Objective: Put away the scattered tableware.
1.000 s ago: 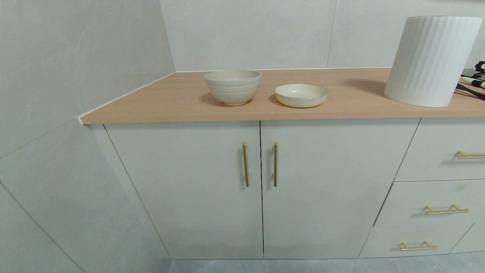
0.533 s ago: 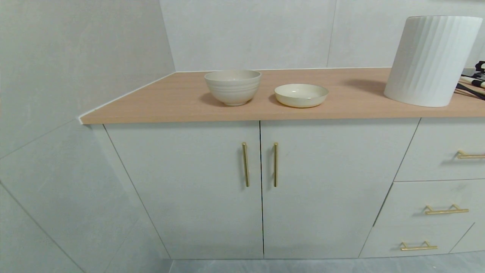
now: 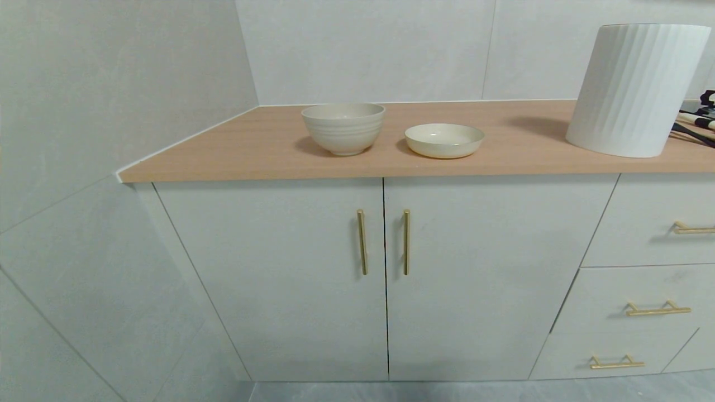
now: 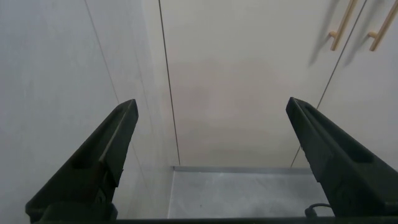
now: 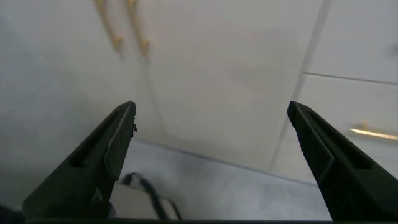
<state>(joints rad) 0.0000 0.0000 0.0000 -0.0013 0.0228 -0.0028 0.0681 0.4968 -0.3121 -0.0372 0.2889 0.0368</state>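
Note:
A deep ribbed cream bowl (image 3: 343, 127) stands on the wooden countertop (image 3: 268, 151), left of a shallow cream dish (image 3: 444, 139). Below them the two white cabinet doors (image 3: 279, 273) are closed, with gold handles (image 3: 362, 242) side by side at the middle seam. My left gripper (image 4: 211, 112) is open, low in front of the left door, nothing between its dark fingers (image 4: 99, 162). My right gripper (image 5: 211, 115) is open too, low before the right door, with the gold handles (image 5: 134, 28) in its picture.
A tall white ribbed container (image 3: 634, 89) stands at the counter's right end, with dark utensils (image 3: 698, 123) behind it. Drawers with gold pulls (image 3: 656, 309) sit right of the doors. A tiled wall (image 3: 84, 139) closes the left side. Grey floor (image 4: 236, 193) lies below the cabinet.

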